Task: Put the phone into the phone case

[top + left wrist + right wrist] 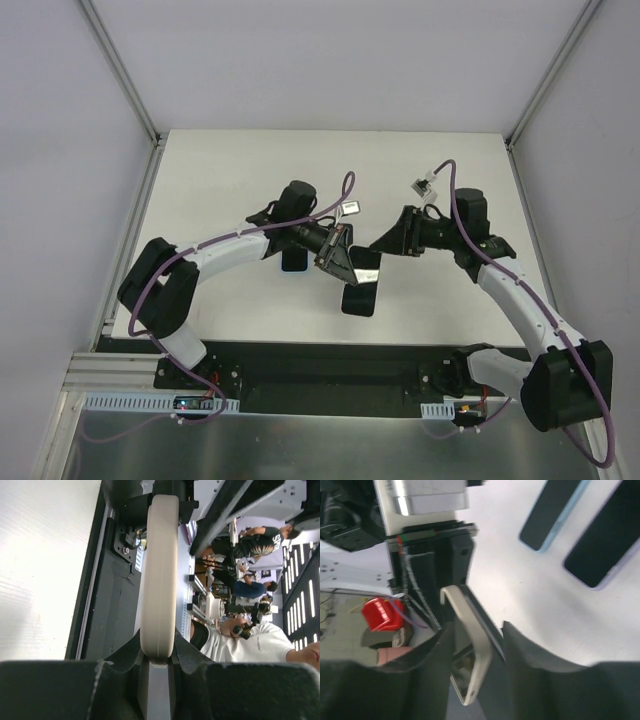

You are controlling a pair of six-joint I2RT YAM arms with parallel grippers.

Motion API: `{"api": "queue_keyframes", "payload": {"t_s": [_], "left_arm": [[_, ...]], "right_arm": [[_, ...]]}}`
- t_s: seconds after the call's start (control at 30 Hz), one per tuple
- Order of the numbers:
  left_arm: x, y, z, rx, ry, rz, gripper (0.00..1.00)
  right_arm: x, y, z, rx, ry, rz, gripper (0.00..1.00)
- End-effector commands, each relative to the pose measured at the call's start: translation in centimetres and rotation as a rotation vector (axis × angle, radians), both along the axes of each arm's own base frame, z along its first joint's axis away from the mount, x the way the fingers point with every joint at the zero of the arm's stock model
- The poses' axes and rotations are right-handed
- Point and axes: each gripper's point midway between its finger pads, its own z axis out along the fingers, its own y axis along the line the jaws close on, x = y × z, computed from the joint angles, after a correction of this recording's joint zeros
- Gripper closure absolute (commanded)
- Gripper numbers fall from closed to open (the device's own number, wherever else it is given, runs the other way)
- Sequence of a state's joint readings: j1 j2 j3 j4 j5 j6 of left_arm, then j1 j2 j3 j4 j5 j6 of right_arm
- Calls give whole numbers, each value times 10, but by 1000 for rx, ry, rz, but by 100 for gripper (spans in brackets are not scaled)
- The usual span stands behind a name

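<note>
**Readable writing across the three views: none.**
In the top view, one white tag (349, 208) hangs on the left purple cable (335, 205) and another white tag (424, 185) on the right purple cable (452, 195), but any print on them is too small to make out. In the left wrist view, a black T-shirt (255, 542) in the background bears pale lettering, turned sideways and too blurred to read.

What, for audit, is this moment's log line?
left fingers: clamp beige rounded phone case; right fingers: flank case and black flat phone; insertion: unfinished
</note>
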State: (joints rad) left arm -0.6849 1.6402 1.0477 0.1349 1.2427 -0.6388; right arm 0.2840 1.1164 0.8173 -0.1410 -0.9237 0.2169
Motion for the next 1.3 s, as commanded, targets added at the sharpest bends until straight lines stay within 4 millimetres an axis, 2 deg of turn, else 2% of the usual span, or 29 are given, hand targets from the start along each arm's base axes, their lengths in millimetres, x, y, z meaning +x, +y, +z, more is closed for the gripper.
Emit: {"api": "queue_keyframes", "payload": {"t_s": [0.0, 0.1, 0.23, 0.27, 0.3, 0.37, 0.43, 0.47, 0.5, 0.53, 0.57, 0.77, 0.9, 0.97, 1.07, 1.1, 1.17, 1.27], "left_arm": [[21, -2, 16, 6, 13, 76, 100], [37, 5, 17, 55, 86, 177, 100], [57, 14, 29, 75, 161, 274, 100], [60, 15, 30, 84, 193, 285, 100], [63, 15, 29, 88, 202, 292, 100], [75, 26, 23, 109, 211, 323, 100], [91, 36, 17, 134, 184, 354, 100], [95, 57, 1, 199, 171, 369, 100], [115, 65, -10, 271, 122, 425, 100], [118, 77, -21, 346, 123, 443, 100], [122, 99, -35, 429, 114, 458, 100], [149, 149, -55, 565, 57, 472, 100], [163, 164, -67, 649, 26, 431, 100], [161, 175, -73, 679, 36, 419, 100], [161, 195, -93, 743, 73, 443, 100], [160, 207, -110, 812, 85, 445, 100], [163, 219, -119, 819, 122, 460, 100], [165, 220, -119, 767, 145, 458, 100]], "right_arm": [[21, -23, -2, 8, 86, -179, 38], [25, -42, -10, -32, 151, -283, 23], [23, -61, -25, -142, 172, -358, 17], [24, -63, -26, -151, 171, -364, 13], [23, -64, -28, -158, 174, -363, 5], [22, -66, -32, -174, 175, -358, 1], [21, -67, -36, -187, 174, -355, 0], [20, -68, -39, -197, 171, -348, 0], [19, -69, -40, -202, 171, -349, 0], [17, -69, -41, -206, 169, -344, 0], [16, -70, -42, -215, 155, -334, 0], [11, -75, -45, -239, 137, -321, 0], [12, -73, -39, -206, 115, -335, 4], [9, -71, -39, -198, 124, -328, 4], [8, -71, -43, -207, 140, -317, 4], [7, -71, -44, -208, 150, -313, 4], [3, -69, -49, -205, 173, -299, 3], [0, -69, -53, -204, 177, -294, 4]]}}
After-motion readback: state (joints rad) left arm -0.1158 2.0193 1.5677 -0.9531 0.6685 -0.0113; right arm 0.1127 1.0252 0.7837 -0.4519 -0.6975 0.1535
